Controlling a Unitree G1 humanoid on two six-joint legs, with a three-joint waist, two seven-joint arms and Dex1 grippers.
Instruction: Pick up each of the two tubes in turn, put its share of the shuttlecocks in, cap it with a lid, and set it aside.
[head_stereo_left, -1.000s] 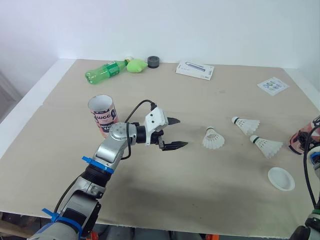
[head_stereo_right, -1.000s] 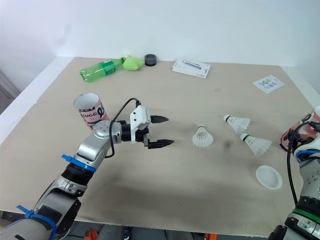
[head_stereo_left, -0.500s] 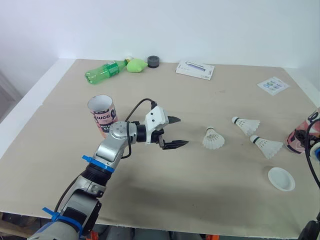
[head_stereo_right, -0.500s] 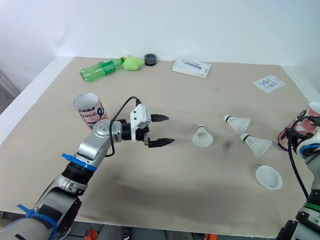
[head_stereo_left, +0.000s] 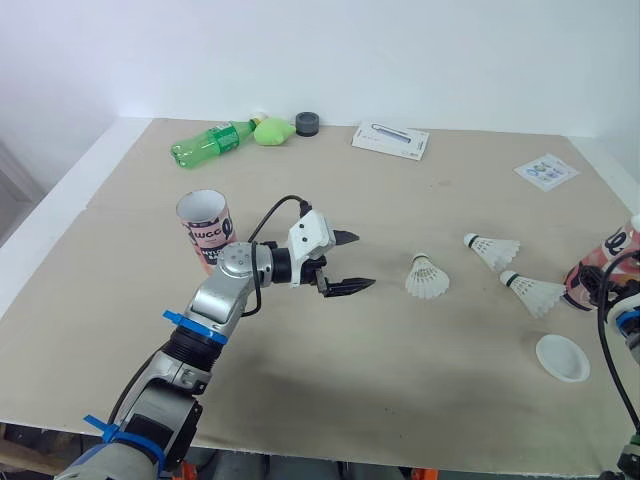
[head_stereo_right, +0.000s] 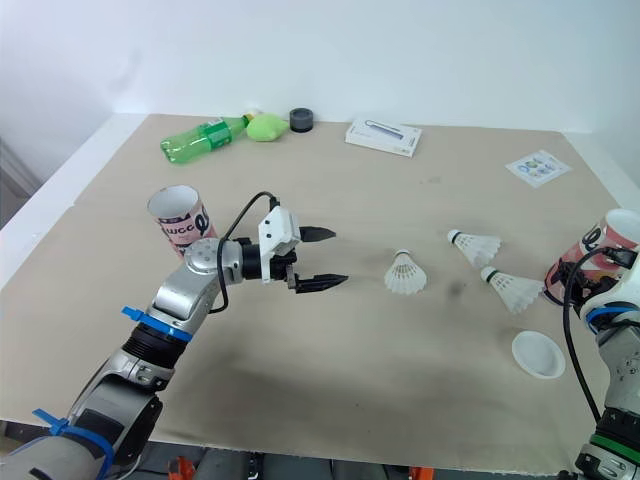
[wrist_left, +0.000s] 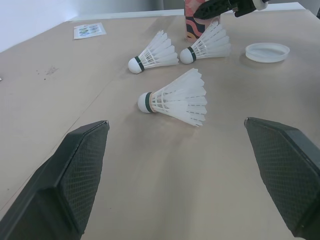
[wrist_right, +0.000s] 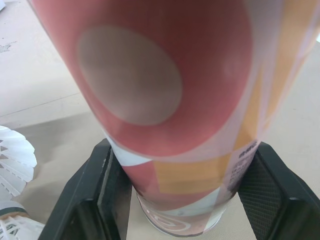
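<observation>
An open pink tube (head_stereo_left: 206, 232) stands upright on the table's left half. Just to its right my left gripper (head_stereo_left: 350, 263) hovers open and empty, pointing at three white shuttlecocks: one mid-table (head_stereo_left: 428, 277), two further right (head_stereo_left: 492, 249) (head_stereo_left: 533, 292). The second pink tube (head_stereo_right: 592, 256) stands almost upright at the right edge, and my right gripper (wrist_right: 185, 200) is shut on its lower part, one finger (wrist_right: 100, 190) on each side. A white lid (head_stereo_left: 562, 357) lies near the front, just left of that tube.
Along the far edge lie a green bottle (head_stereo_left: 210, 141), a green lump (head_stereo_left: 270, 130), a dark roll (head_stereo_left: 307, 124) and a white box (head_stereo_left: 390, 140). A printed card (head_stereo_left: 546, 171) sits at the far right.
At the right edge, the tube in my right gripper has straightened a little, from a slight lean to nearly upright. The left arm and the shuttlecocks have stayed put.
</observation>
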